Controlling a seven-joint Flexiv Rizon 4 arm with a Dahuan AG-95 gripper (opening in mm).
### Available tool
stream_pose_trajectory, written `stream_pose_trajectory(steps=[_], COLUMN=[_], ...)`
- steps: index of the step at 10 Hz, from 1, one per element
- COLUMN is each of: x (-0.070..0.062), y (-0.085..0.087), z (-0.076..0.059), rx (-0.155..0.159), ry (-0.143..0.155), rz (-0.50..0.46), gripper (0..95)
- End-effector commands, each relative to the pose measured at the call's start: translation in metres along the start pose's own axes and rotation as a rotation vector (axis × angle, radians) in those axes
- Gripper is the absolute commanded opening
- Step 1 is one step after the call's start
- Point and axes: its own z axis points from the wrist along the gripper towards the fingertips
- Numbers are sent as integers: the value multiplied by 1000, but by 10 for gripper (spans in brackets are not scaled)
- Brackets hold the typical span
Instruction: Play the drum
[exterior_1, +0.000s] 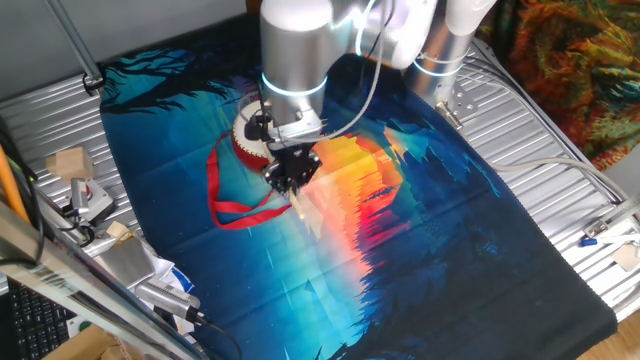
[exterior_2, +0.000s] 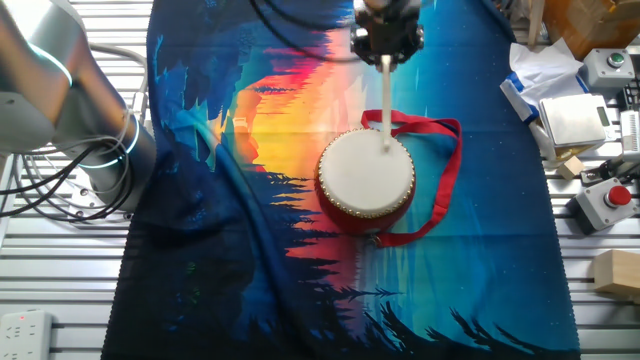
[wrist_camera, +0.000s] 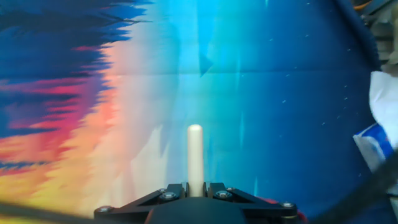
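The drum (exterior_2: 365, 185) stands on the colourful cloth, cream skin up, red sides, its red ribbon strap (exterior_2: 448, 170) looped beside it. In one fixed view the drum (exterior_1: 247, 140) is partly hidden behind my gripper (exterior_1: 292, 172), with the ribbon (exterior_1: 214, 190) lying to its left. My gripper (exterior_2: 386, 38) is shut on a thin pale wooden stick (exterior_2: 386, 100) that points down from it. In the other fixed view the tip lies over the far part of the skin; I cannot tell if it touches. The hand view shows the stick (wrist_camera: 195, 155) in my gripper (wrist_camera: 195, 186) over cloth.
The printed cloth (exterior_2: 250, 250) covers the metal table. Wooden blocks (exterior_1: 68, 162) and tools lie at the left edge in one fixed view. In the other fixed view grey boxes (exterior_2: 570, 120), a red button box (exterior_2: 612, 200) and a wooden block (exterior_2: 615, 275) sit right; the arm's base (exterior_2: 60, 100) stands left.
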Motion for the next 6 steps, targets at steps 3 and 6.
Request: stream_pose_trajectory(steps=[3,6], x=[-30,-35], y=[3,1], z=[-62,-68], rx=[-64,-71], ry=[186,182], rz=[63,94], gripper=[0,0])
